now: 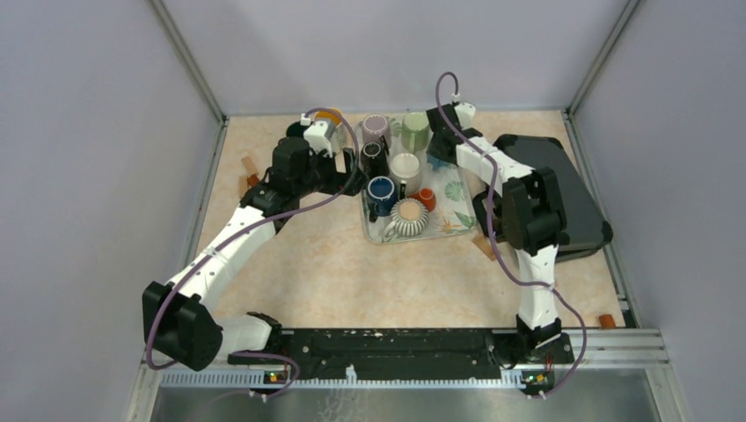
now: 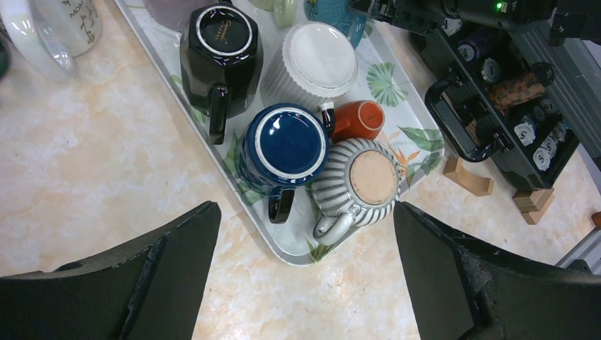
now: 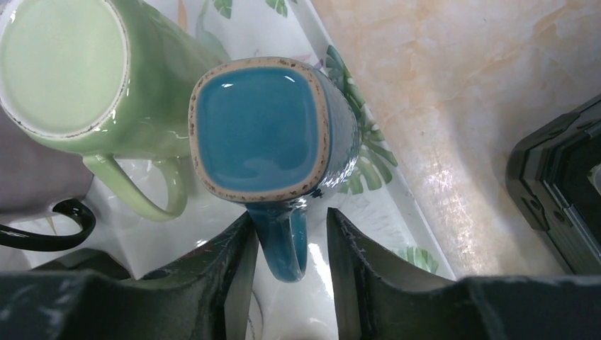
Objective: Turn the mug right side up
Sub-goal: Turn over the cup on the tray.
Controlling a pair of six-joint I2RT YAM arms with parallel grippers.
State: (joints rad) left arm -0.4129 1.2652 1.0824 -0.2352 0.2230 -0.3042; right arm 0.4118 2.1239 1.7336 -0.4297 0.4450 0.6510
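Teal mug [image 3: 262, 127] handle sits loosely between right jaws; left jaws gape empty.

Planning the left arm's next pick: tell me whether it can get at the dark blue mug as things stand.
Probably yes. The open left pincer hangs over the dark blue mug, whose handle juts free toward the tray rim; the grey ribbed mug crowds one side.

Pale mug [image 2: 78, 25], far left of left gripper [image 2: 301, 212]: "MON…", cut off.
Black mug base [image 2: 224, 31], ahead: gold script, illegible.
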